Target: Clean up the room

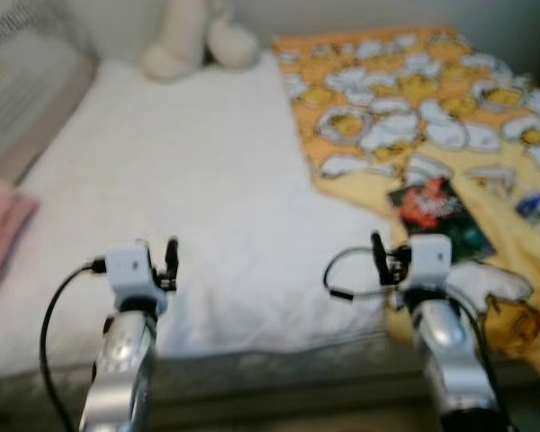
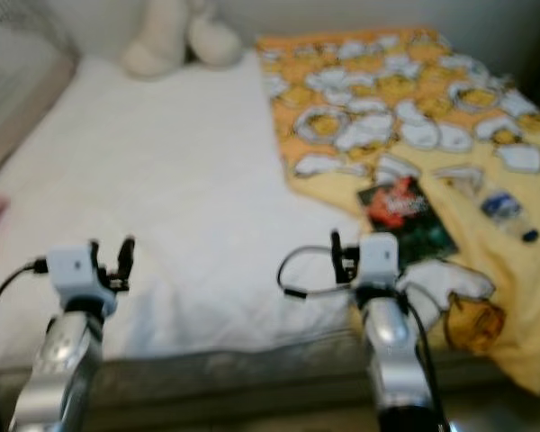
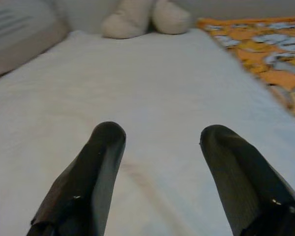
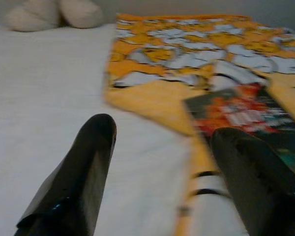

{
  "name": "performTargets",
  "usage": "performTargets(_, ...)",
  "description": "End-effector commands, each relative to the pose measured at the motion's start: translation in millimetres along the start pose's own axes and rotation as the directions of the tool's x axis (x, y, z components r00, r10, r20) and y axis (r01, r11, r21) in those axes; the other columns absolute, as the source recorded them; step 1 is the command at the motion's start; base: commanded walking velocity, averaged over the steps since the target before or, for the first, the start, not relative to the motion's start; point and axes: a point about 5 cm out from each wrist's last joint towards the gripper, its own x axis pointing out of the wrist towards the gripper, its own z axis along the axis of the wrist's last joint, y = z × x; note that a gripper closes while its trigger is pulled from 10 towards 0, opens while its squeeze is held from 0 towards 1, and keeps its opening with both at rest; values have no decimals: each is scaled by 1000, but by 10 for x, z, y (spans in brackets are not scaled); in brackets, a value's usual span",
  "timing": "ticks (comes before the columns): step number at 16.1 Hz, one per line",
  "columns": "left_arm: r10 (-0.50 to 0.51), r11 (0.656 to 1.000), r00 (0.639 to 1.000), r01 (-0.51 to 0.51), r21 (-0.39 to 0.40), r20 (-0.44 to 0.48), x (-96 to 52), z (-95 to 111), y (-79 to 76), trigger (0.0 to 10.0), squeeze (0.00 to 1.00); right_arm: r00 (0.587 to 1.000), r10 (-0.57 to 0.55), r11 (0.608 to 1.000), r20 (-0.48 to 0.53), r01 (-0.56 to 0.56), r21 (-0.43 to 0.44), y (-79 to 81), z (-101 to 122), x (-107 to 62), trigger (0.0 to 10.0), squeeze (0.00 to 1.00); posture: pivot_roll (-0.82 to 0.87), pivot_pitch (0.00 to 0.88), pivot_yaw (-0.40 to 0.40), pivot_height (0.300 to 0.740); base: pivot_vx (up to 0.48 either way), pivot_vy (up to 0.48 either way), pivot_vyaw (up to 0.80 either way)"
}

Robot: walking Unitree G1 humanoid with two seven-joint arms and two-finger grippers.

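Observation:
A white-sheeted bed (image 1: 189, 180) lies before me, with a yellow egg-print blanket (image 1: 414, 81) spread over its right side. On the blanket lies a dark book with a red cover picture (image 1: 436, 211), and right of it a small bottle with a blue label (image 2: 504, 209). My right gripper (image 4: 162, 128) hovers open over the blanket's near edge, just short of the book (image 4: 246, 110). My left gripper (image 3: 162, 135) hangs open above the bare sheet near the bed's front edge, holding nothing.
A cream plush toy (image 1: 198, 40) leans at the head of the bed. A pink cloth (image 1: 0, 234) lies at the left edge. The grey side of the mattress (image 1: 270, 369) runs right in front of both arms.

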Motion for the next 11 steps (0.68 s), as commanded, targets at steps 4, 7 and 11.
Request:
performTargets(4,-134,991,990,135,-23,30,-62,39,-245,10000,1000,1000,-17,1000,8,17,-23,-45,-4,4,10000,1000,-150,0,100,740,352,-323,0)
performTargets(7,-186,982,980,184,29,65,-97,83,-335,10000,0,1000,4,1000,5,-4,-20,-8,-14,6,10000,0,-150,0,100,740,121,-104,0)
performTargets(11,-195,980,980,196,-12,45,-77,66,-324,10000,0,1000,-5,1000,2,5,-28,-28,-12,21,10000,0,-151,0,101,740,0,-227,0)
